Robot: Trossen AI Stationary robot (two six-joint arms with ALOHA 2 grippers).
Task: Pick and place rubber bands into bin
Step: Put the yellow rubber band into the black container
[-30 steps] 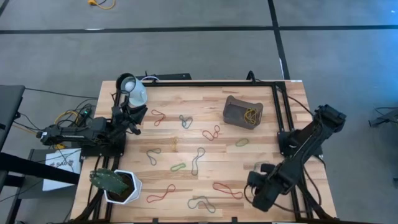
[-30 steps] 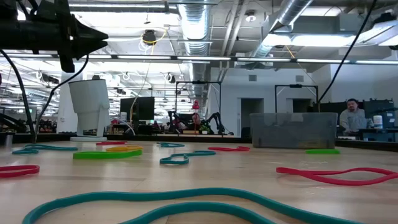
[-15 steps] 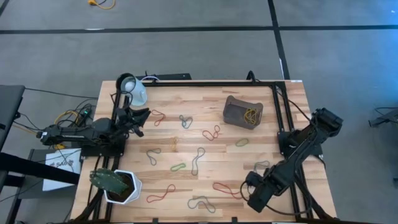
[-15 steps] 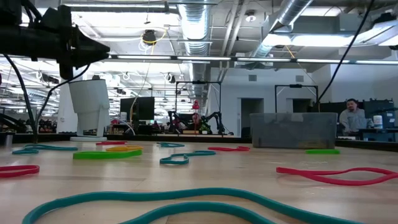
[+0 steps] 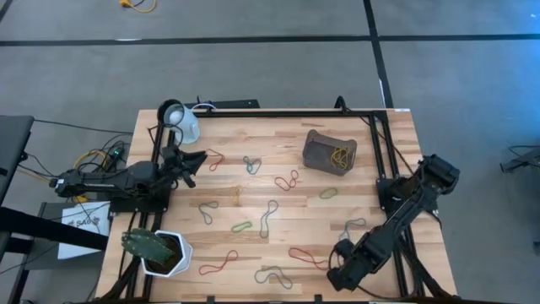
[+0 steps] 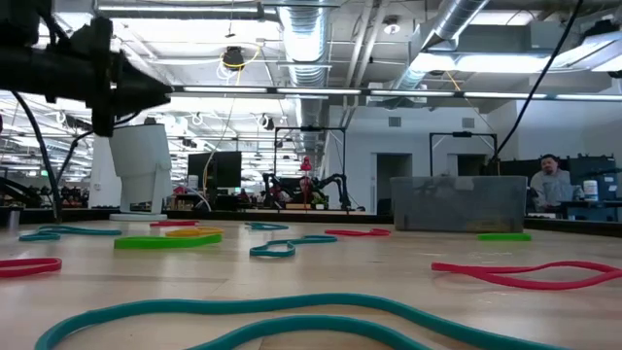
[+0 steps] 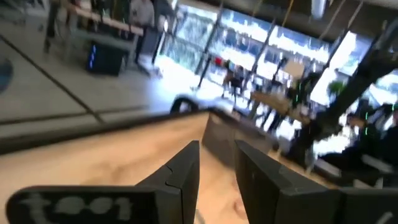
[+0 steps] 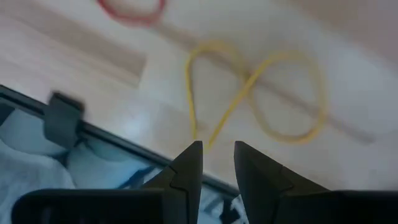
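My right gripper (image 5: 336, 268) has swung down toward the table's near edge; my left gripper (image 5: 199, 158) is still beside the white cup (image 5: 180, 121). Both are slightly parted, holding nothing. Rubber bands (image 5: 270, 216) lie scattered; the bin (image 5: 319, 149) sits far right, already holding some. Next, I judge, I descend on the yellow band (image 8: 255, 93).

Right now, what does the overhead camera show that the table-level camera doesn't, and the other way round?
Only the high view shows the right gripper at the table's near right corner, the potted plant, and yellow bands lying inside the bin. Only the low view shows the room behind, with a person seated at far right. Both show the bin, the white cup, the left arm, and loose rubber bands scattered across the wooden table.
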